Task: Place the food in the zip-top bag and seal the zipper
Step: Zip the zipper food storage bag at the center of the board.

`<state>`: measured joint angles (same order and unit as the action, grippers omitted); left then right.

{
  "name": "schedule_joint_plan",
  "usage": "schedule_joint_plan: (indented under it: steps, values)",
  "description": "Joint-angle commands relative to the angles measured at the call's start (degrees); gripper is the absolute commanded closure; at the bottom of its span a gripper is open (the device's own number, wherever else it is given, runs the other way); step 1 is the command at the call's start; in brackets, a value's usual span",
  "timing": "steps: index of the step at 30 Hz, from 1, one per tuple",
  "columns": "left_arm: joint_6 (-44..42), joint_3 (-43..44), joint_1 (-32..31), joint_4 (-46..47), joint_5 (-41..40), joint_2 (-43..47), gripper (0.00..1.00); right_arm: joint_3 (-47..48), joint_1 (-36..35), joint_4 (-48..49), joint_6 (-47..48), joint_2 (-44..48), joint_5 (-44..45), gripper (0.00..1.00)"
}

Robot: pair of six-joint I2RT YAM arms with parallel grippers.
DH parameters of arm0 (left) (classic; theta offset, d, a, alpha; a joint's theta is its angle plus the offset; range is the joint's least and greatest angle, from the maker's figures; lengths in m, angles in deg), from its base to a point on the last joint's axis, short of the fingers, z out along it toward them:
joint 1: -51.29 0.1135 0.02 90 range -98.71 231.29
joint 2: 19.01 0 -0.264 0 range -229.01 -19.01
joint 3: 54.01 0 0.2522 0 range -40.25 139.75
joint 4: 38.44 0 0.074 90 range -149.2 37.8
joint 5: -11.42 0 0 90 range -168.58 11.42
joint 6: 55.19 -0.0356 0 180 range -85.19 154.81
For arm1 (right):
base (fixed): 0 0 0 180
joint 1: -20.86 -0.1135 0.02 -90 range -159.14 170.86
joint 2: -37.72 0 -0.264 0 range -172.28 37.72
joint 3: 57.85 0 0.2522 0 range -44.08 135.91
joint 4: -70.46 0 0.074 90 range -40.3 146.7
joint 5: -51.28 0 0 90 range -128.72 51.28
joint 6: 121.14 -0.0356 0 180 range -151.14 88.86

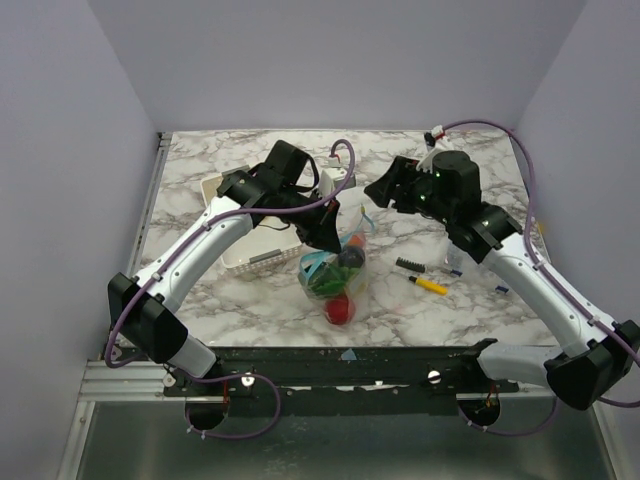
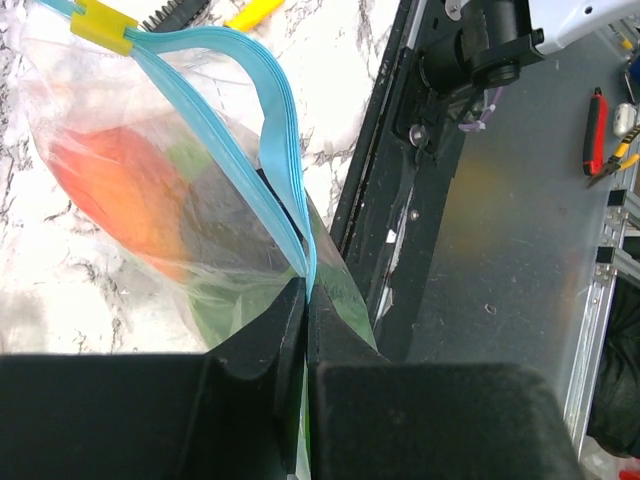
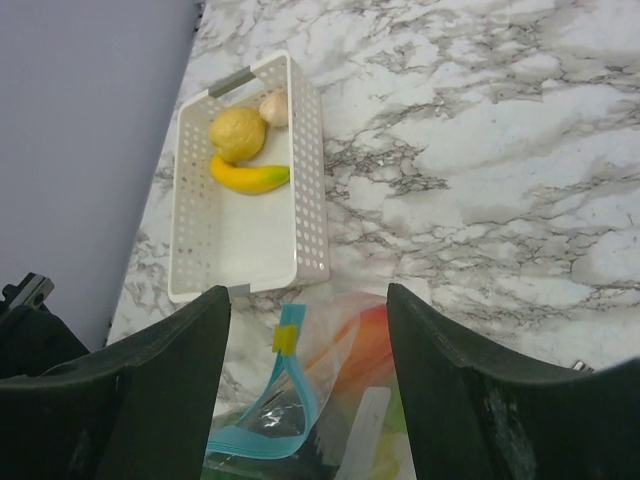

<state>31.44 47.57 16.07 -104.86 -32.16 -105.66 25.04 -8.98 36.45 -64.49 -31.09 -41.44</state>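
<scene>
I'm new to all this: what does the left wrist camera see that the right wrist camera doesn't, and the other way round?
Only the left wrist view shows the left gripper shut on the light-blue zipper, plus hand tools lying on a metal surface. Only the right wrist view shows the white basket holding a lemon and a banana. Both show the clear bag, its zipper with the yellow slider, and orange-red food inside.
</scene>
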Motion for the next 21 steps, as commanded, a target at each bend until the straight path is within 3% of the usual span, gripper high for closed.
schedule_joint_plan:
  steps: [1,5,7,12,21]
  values:
    - [0.3,3.0,-0.7,0.5,-0.8,1.0,0.94,2.9,-5.2,-5.5,0.5,-1.8,9.3,0.33]
    - [0.3,3.5,-1.1,0.4,-0.9,0.5,0.94,4.2,-9.2,-6.3,0.9,-4.5,13.3,0.36]
    - [0.2,3.7,-1.2,0.2,-1.1,0.4,0.94,4.8,-10.0,-6.9,1.0,-5.9,14.5,0.48]
    - [0.0,3.2,-1.3,0.2,-1.8,0.8,0.93,6.5,-11.0,-9.9,1.0,-7.7,18.2,0.57]
    - [0.0,3.5,-1.3,0.5,-1.8,0.5,0.93,6.1,-13.2,-13.7,0.3,-6.5,19.7,0.52]
